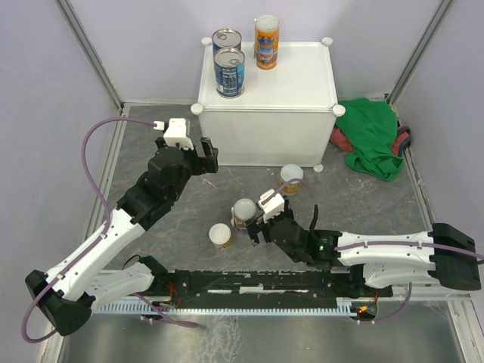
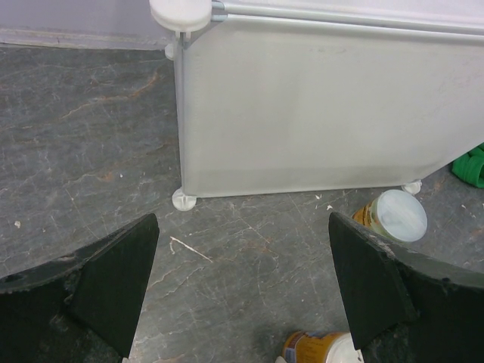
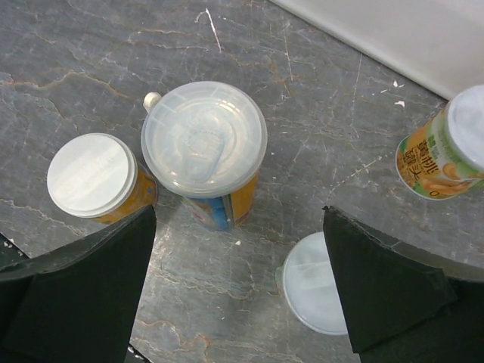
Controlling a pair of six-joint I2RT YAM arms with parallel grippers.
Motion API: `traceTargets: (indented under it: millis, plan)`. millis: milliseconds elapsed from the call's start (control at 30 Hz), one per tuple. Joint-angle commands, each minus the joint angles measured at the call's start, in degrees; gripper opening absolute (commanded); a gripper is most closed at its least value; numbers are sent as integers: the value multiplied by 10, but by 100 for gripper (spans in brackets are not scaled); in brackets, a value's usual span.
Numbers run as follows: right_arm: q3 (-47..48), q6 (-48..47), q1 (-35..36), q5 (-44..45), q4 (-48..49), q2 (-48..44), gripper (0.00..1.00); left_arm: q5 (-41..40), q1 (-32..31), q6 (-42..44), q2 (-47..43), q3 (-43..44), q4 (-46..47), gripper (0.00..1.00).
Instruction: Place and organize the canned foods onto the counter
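Cans (image 1: 228, 72) hug the far edge of the counter (image 1: 295, 83); right claw (image 3: 238, 219) spread over floor cans (image 3: 204, 140), left claw (image 2: 242, 227) spread beside the counter

"What's under the right claw (image 3: 238, 219)?"
"Its fingers are spread wide. Ahead of the gap stands a clear-lidded orange can (image 3: 204, 144), with a white-lidded can (image 3: 92, 175) just beside it on the left."
"And to the right?"
"A yellow-labelled can (image 3: 439, 155) stands apart and a pale-lidded can (image 3: 311, 286) is nearer, all on the grey bench (image 3: 76, 60)."

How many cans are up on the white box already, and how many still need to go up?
Done: two blue cans and one orange can stand on the counter. In hand: nothing; the left gripper and right gripper are both open. Left: four cans standing on the grey table.
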Motion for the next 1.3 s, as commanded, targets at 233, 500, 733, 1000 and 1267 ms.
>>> traceTargets:
  millis: [233, 500, 733, 1000, 1267]
  plan:
    - [-1, -15, 3, -1, 138, 79, 99, -3, -3, -6, 1, 2, 32, 99]
    - [17, -31, -4, -6, 177, 130, 99, -2, -3, -1, -2, 0, 34, 99]
    - [26, -32, -31, -31, 207, 158, 99, -2, -3, 2, -4, -3, 36, 99]
    - [32, -46, -52, -58, 244, 187, 98, 0, -3, 6, -5, -4, 37, 99]
    - [24, -47, -63, -99, 262, 186, 63, 2, -3, 7, -8, -4, 37, 99]
